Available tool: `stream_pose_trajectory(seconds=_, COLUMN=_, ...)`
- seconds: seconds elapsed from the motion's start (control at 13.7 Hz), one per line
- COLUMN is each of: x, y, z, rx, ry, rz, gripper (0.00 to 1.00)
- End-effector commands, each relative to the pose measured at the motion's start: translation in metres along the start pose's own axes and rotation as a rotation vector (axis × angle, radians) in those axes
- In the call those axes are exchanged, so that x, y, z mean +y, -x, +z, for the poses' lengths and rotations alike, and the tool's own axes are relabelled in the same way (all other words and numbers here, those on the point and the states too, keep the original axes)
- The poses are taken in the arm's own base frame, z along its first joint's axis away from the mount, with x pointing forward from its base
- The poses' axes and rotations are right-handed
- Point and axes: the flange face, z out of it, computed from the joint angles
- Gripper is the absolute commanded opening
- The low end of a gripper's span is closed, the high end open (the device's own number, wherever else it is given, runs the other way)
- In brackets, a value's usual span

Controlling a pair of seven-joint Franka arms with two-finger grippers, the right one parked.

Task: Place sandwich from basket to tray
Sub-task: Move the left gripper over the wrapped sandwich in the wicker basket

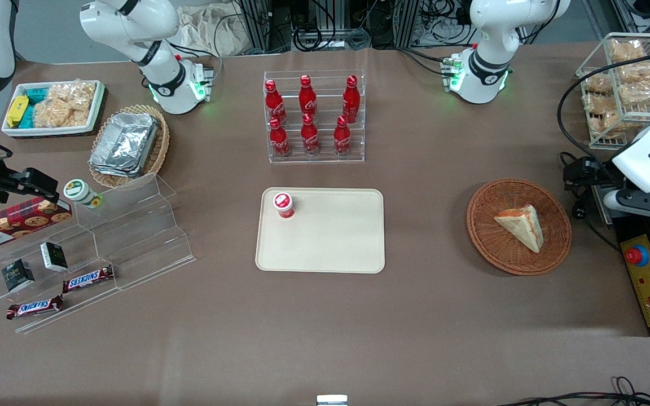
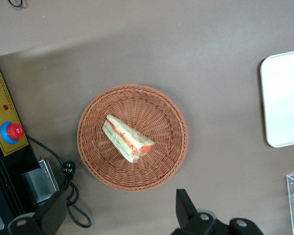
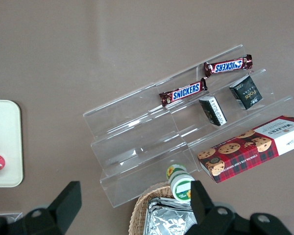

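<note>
The sandwich (image 1: 521, 225) is a pale wedge with red and orange filling and lies in the round reddish-brown basket (image 1: 488, 237), toward the working arm's end of the table. The wrist view looks down on the sandwich (image 2: 127, 138) in the basket (image 2: 157, 166). The left gripper (image 1: 590, 172) hangs raised beside the basket, apart from it. In the wrist view the left gripper (image 2: 120, 215) is open and empty, its fingers spread wide. The beige tray (image 1: 325, 248) lies at mid table, and its edge shows in the wrist view (image 2: 284, 98).
A red-capped bottle (image 1: 284, 204) stands on the tray's corner. A clear rack of red bottles (image 1: 313, 118) stands farther from the front camera than the tray. A control box with a red button (image 1: 649, 282) and cables lie beside the basket. A wire rack of bagged snacks (image 1: 621, 84) stands near the working arm.
</note>
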Motion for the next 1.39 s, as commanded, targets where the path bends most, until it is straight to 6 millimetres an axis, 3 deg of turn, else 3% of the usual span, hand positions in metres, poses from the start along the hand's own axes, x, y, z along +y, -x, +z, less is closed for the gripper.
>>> stream_pose_trajectory(seconds=0.0, x=0.002, y=-0.006, z=-0.005, rx=-0.004, ry=0.003, rz=-0.021, gripper=1.0)
stream_pose_trajectory(seconds=0.29, x=0.007, y=-0.012, z=0.007, rx=-0.06, ry=0.017, rz=-0.076, gripper=1.0)
stream_pose_trajectory(seconds=0.66, x=0.007, y=0.002, z=0.058, rx=-0.144, ry=-0.009, rz=-0.552, gripper=1.0)
stream_pose_trajectory(seconds=0.8, x=0.008, y=0.008, z=0.087, rx=-0.126, ry=-0.02, rz=-0.636, gripper=1.0)
stream_pose_trajectory(seconds=1.02, x=0.004, y=0.019, z=0.148, rx=-0.055, ry=-0.014, rz=-0.76, gripper=1.0)
stream_pose_trajectory(seconds=1.31, x=0.005, y=0.027, z=0.204, rx=-0.024, ry=-0.006, rz=-0.916, gripper=1.0)
